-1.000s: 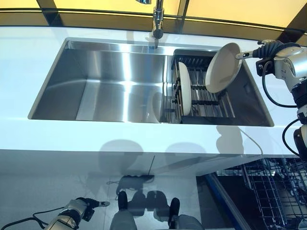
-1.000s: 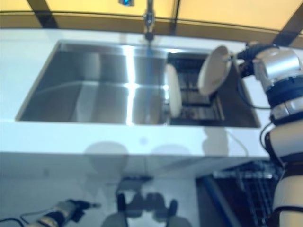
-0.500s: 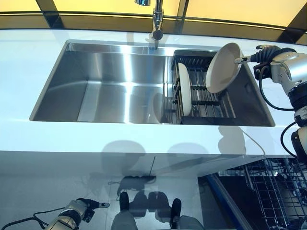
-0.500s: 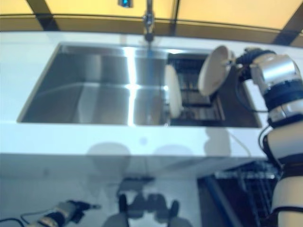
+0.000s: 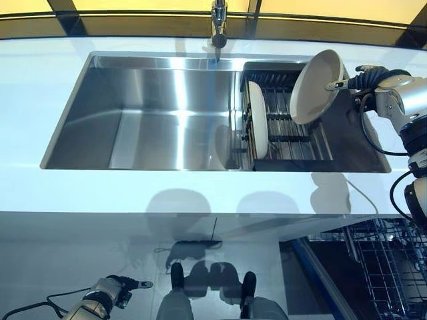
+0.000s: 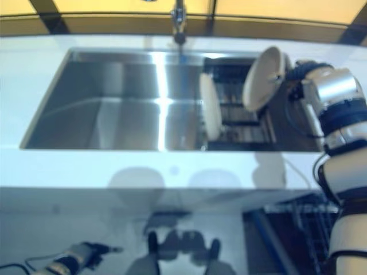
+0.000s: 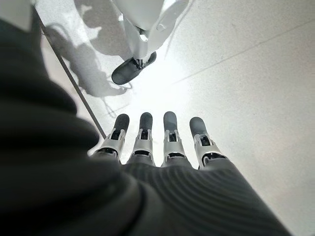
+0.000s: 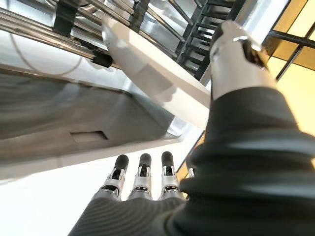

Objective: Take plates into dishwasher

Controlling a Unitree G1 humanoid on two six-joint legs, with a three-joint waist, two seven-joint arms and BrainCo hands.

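Note:
My right hand (image 5: 365, 77) is open at a white plate (image 5: 317, 87) that leans in the black dish rack (image 5: 297, 137) in the sink's right part. In the right wrist view the thumb (image 8: 235, 51) is at the plate's edge (image 8: 147, 69), with the fingers (image 8: 142, 173) spread away from it. A second white plate (image 5: 257, 120) stands upright on edge at the rack's left end. My left hand (image 5: 119, 292) hangs low by the floor, its fingers (image 7: 170, 135) straight and holding nothing.
The steel sink (image 5: 147, 113) is set in a white counter (image 5: 200, 190), with a faucet (image 5: 218, 27) at the back. A dishwasher's wire basket (image 5: 390, 263) shows below the counter at the lower right.
The whole picture has shifted a little, so the camera moved. Relative to the rack, the plate stays about where it was, and my right hand has moved down a little. The left hand has not moved.

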